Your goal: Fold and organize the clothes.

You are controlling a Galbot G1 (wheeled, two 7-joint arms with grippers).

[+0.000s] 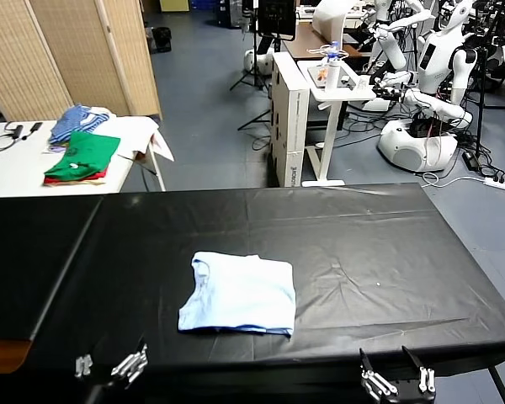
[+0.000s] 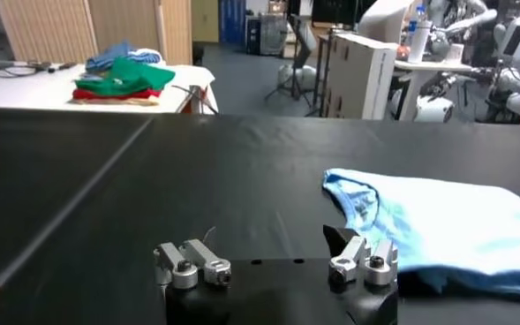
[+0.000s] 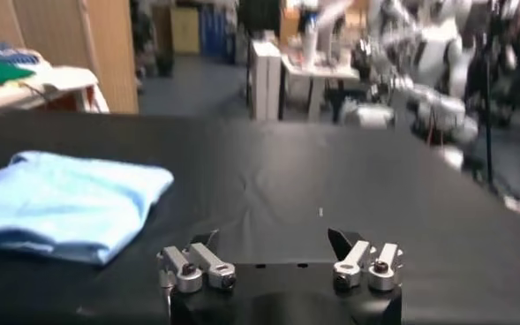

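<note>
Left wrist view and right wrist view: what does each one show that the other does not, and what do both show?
Only the left wrist view shows the open left gripper, the T-shirt's neckline, and the blue-striped cloth pile behind the folded green garment on the white side table.

Only the right wrist view shows the open right gripper and the table's bare surface past the shirt's other edge.

Both show the folded pale blue T-shirt lying on the black table, untouched.

The pale sky-blue folded cotton T-shirt (image 2: 436, 230) runs off the left wrist view's edge, its underside hidden against the black table cover (image 1: 353, 244). Beyond that table, white robots (image 3: 436, 79) appear blurred in the right wrist view, details unreadable.
</note>
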